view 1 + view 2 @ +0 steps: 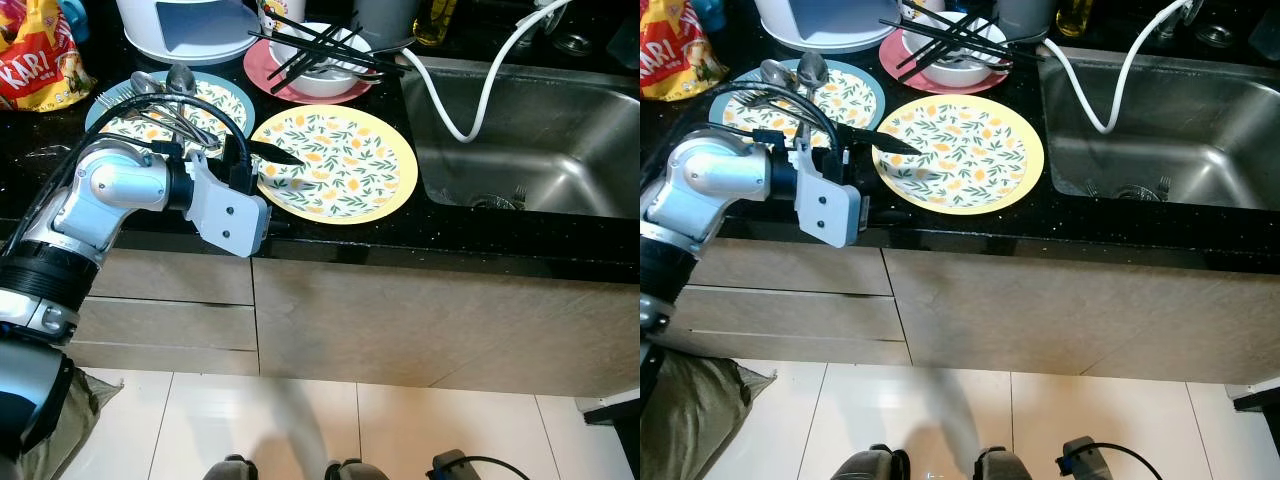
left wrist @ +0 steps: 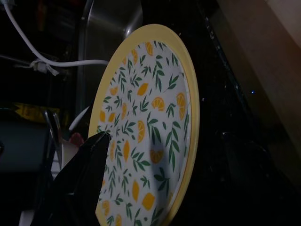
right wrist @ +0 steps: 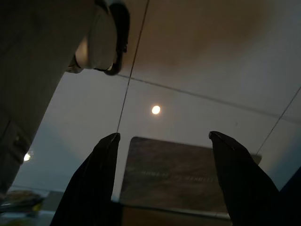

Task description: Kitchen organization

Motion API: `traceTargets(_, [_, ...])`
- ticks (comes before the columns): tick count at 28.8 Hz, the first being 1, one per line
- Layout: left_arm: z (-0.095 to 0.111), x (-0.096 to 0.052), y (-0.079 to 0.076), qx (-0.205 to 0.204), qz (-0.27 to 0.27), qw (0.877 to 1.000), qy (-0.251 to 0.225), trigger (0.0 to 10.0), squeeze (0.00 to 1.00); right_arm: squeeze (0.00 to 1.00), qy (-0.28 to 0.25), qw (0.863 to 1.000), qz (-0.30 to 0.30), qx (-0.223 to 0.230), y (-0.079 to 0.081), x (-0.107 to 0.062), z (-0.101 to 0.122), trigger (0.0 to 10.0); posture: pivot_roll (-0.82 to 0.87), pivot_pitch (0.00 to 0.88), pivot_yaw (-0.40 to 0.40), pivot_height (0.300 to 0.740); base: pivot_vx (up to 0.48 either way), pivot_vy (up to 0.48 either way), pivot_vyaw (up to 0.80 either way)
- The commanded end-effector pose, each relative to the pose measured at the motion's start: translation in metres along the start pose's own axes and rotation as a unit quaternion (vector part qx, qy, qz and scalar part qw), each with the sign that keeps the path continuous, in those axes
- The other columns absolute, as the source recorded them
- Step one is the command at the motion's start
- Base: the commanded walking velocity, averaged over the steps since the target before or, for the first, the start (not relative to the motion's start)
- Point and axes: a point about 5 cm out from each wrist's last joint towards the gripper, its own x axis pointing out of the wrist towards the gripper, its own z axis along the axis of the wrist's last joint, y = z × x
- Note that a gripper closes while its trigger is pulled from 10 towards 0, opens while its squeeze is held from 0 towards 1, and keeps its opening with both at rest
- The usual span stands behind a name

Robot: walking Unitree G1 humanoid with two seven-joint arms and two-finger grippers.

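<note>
Left hand (image 1: 283,156) reached over the near-left edge of the yellow plate (image 1: 350,165), one black finger lying flat above the patterned face; the second finger was hidden by the plate rim and wrist, so I could not tell whether the hand was apart or clamped on the rim. The wrist view showed one finger (image 2: 82,181) against the plate's face, rim close alongside. The plate sat flat on the black worktop (image 1: 330,235), near its front edge, just left of the sink (image 1: 530,140). Behind the left arm lay a blue plate (image 1: 225,97) carrying spoons (image 1: 170,85) and forks; further back, a pink plate (image 1: 270,75) held a white bowl (image 1: 330,78) with black chopsticks (image 1: 320,45) laid across. A white hose (image 1: 470,110) ran into the sink. A snack bag (image 1: 35,55) lay at the far left. Right hand (image 3: 164,141) was moving, fingers apart, pointed at the floor tiles. Judgement: the step in hand looked like gripping the yellow plate by its rim. To do it well, one finger should go under the rim and one on top, clamping firmly before lifting; lift level and clear of the blue plate's cutlery, since a shallow pinch on a glazed rim may slip.
</note>
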Motion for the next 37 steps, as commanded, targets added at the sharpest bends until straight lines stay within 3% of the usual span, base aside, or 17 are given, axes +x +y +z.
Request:
traceTargets(1, [-0.004, 0.001, -0.016, -0.026, -0.046, 0.999, 0.01, 10.0, 0.0, 0.0, -0.009, 0.999, 0.001, 0.048, -0.005, -0.001, 0.0, 10.0, 0.04, 0.204, -0.016, 0.74, 0.0, 0.0, 0.0])
traceTargets(6, [-0.001, -0.002, -0.011, -0.06, -0.026, 0.998, -0.01, 10.0, 0.0, 0.0, -0.102, 0.983, 0.03, 0.147, -0.02, -0.008, 0.037, 10.0, 0.04, 0.202, -0.016, 0.74, 0.0, 0.0, 0.0])
traceTargets(7, [0.001, -0.003, -0.009, -0.067, -0.02, 0.997, -0.015, 10.0, 0.0, 0.0, -0.153, 0.972, 0.081, 0.158, -0.025, -0.014, 0.052, 10.0, 0.04, 0.2, -0.018, 0.74, 0.0, 0.0, 0.0])
traceTargets(11, [0.002, -0.004, -0.008, -0.074, -0.014, 0.997, -0.02, 10.0, 0.0, 0.0, -0.22, 0.95, 0.178, 0.129, -0.03, -0.026, 0.069, 10.0, 0.03, 0.199, -0.019, 0.74, 0.0, 0.0, 0.0])
traceTargets(13, [0.003, -0.005, -0.008, -0.075, -0.011, 0.997, -0.021, 10.0, 0.0, 0.0, -0.264, 0.916, 0.293, 0.074, -0.029, -0.041, 0.075, 10.0, 0.03, 0.196, -0.021, 0.74, 0.0, 0.0, 0.0])
traceTargets(15, [0.003, -0.005, -0.008, -0.075, -0.011, 0.997, -0.021, 10.0, 0.0, 0.0, -0.264, 0.916, 0.293, 0.074, -0.029, -0.041, 0.075, 10.0, 0.03, 0.196, -0.021, 0.74, 0.0, 0.0, 0.0])
traceTargets(18, [0.004, -0.009, -0.006, -0.083, -0.005, 0.996, -0.02, 10.0, 0.0, 0.0, -0.354, 0.791, 0.498, -0.025, -0.01, -0.104, 0.101, 10.0, 0.03, 0.195, -0.023, 0.74, 0.0, 0.0, 0.0])
traceTargets(19, [0.004, -0.009, -0.006, -0.083, -0.005, 0.996, -0.02, 10.0, 0.0, 0.0, -0.354, 0.791, 0.498, -0.025, -0.01, -0.104, 0.101, 10.0, 0.03, 0.195, -0.023, 0.74, 0.0, 0.0, 0.0])
traceTargets(21, [0.004, -0.011, -0.005, -0.087, 0.001, 0.996, -0.02, 10.0, 0.0, 0.0, -0.404, 0.715, 0.565, -0.082, 0.008, -0.15, 0.124, 10.0, 0.03, 0.195, -0.022, 0.74, 0.0, 0.0, 0.0])
traceTargets(23, [0.005, -0.013, -0.004, -0.089, 0.003, 0.996, -0.02, 10.0, 0.0, 0.0, -0.435, 0.658, 0.601, -0.13, 0.021, -0.184, 0.14, 10.0, 0.04, 0.194, -0.021, 0.74, 0.0, 0.0, 0.0])
traceTargets(24, [0.005, -0.013, -0.004, -0.089, 0.003, 0.996, -0.02, 10.0, 0.0, 0.0, -0.435, 0.658, 0.601, -0.13, 0.021, -0.184, 0.14, 10.0, 0.04, 0.194, -0.021, 0.74, 0.0, 0.0, 0.0])
traceTargets(25, [0.006, -0.013, -0.003, -0.09, 0.004, 0.996, -0.02, 10.0, 0.0, 0.0, -0.452, 0.625, 0.617, -0.156, 0.026, -0.202, 0.149, 10.0, 0.04, 0.194, -0.021, 0.74, 0.0, 0.0, 0.0])
traceTargets(26, [0.006, -0.013, -0.003, -0.09, 0.004, 0.996, -0.02, 10.0, 0.0, 0.0, -0.452, 0.625, 0.617, -0.156, 0.026, -0.202, 0.149, 10.0, 0.04, 0.194, -0.021, 0.74, 0.0, 0.0, 0.0])
traceTargets(29, [0.006, -0.014, -0.002, -0.091, 0.008, 0.996, -0.019, 10.0, 0.0, 0.0, -0.5, 0.546, 0.64, -0.205, 0.034, -0.243, 0.17, 10.0, 0.04, 0.192, -0.024, 0.74, 0.0, 0.0, 0.0])
traceTargets(30, [0.006, -0.014, -0.002, -0.091, 0.008, 0.996, -0.019, 10.0, 0.0, 0.0, -0.5, 0.546, 0.64, -0.205, 0.034, -0.243, 0.17, 10.0, 0.04, 0.192, -0.024, 0.74, 0.0, 0.0, 0.0])
traceTargets(31, [0.007, -0.014, -0.001, -0.092, 0.012, 0.996, -0.019, 10.0, 0.0, 0.0, -0.535, 0.513, 0.636, -0.215, 0.035, -0.264, 0.184, 10.0, 0.04, 0.191, -0.025, 0.74, 0.0, 0.0, 0.0])
traceTargets(37, [0.009, -0.015, 0.0, -0.104, 0.029, 0.994, -0.024, 10.0, 0.0, 0.0, -0.599, 0.488, 0.597, -0.216, 0.038, -0.294, 0.211, 10.0, 0.05, 0.187, -0.031, 0.74, 0.0, 0.0, 0.0])
